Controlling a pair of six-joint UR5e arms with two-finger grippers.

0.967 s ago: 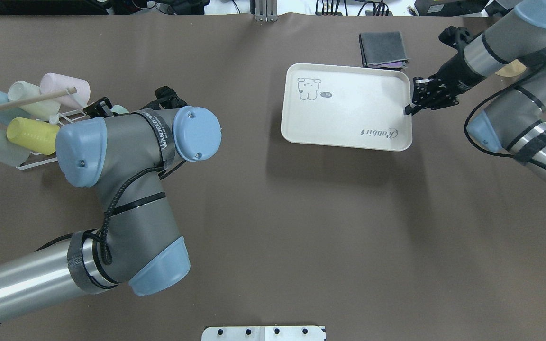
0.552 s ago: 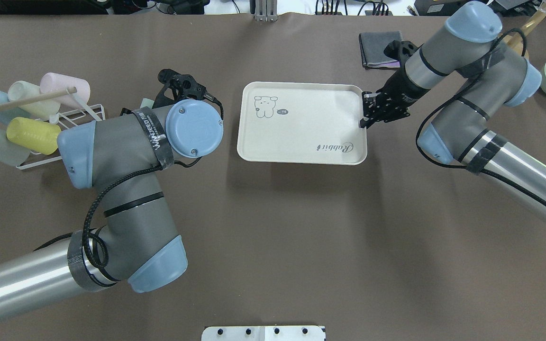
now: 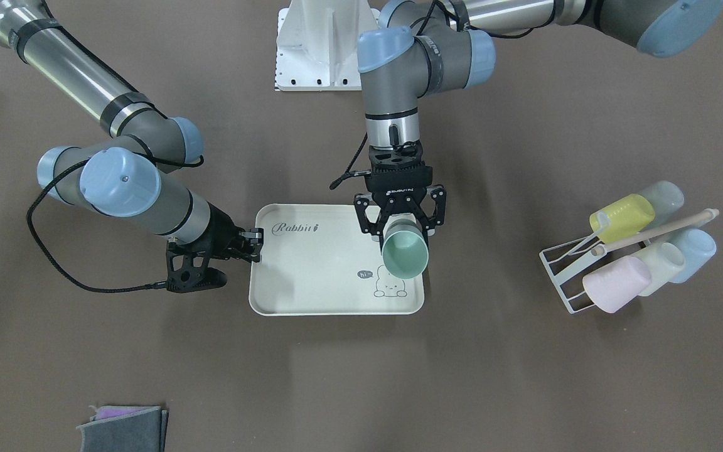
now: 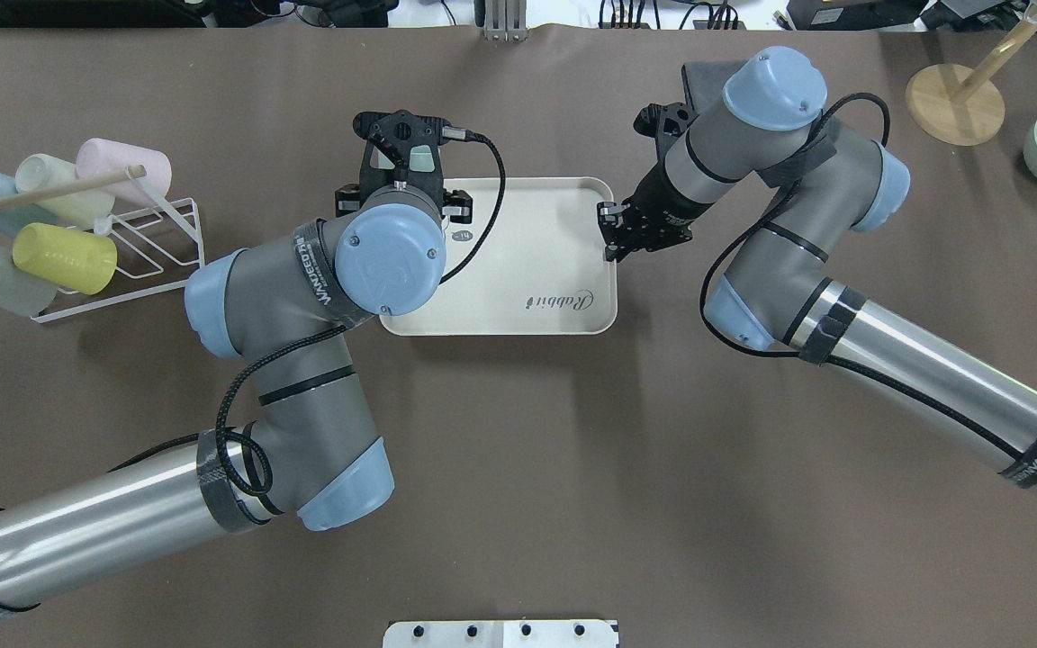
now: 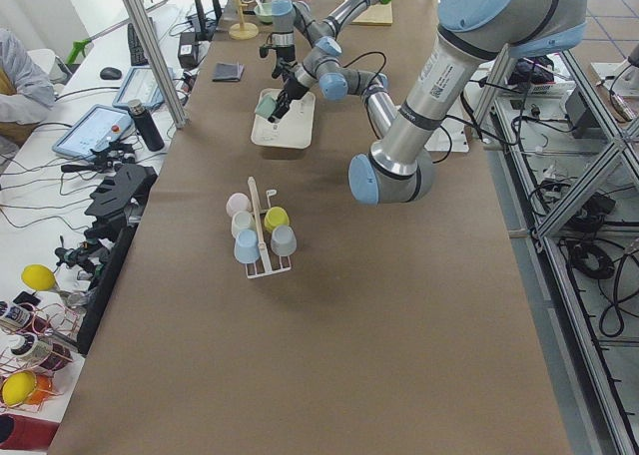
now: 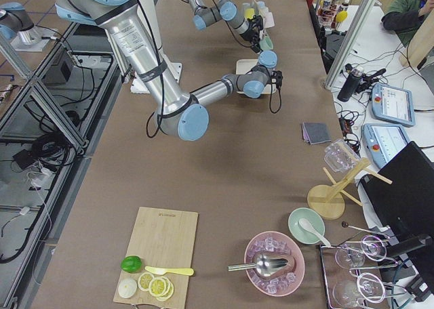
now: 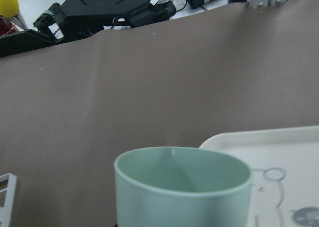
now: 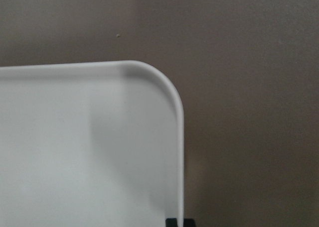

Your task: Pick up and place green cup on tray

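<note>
left gripper (image 3: 402, 232) clenched on tilted mint-green plastic cup (image 3: 405, 257) | right gripper (image 3: 254, 243) pinching cream rectangular tray (image 3: 311, 279), mid-table | risk: cup released tilted beside rim, rolls off

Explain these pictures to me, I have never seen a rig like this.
This is a robot with a left arm and a right arm at a brown table. Two fixed cameras look down, one from behind the robot and one facing it. Two more look along the table from its ends, and one sits on each wrist. The left gripper holds the green cup tilted over the tray, not yet set down. The right gripper pinches the tray's rim. Nearby are a wire rack of pastel cups and a folded cloth.
</note>
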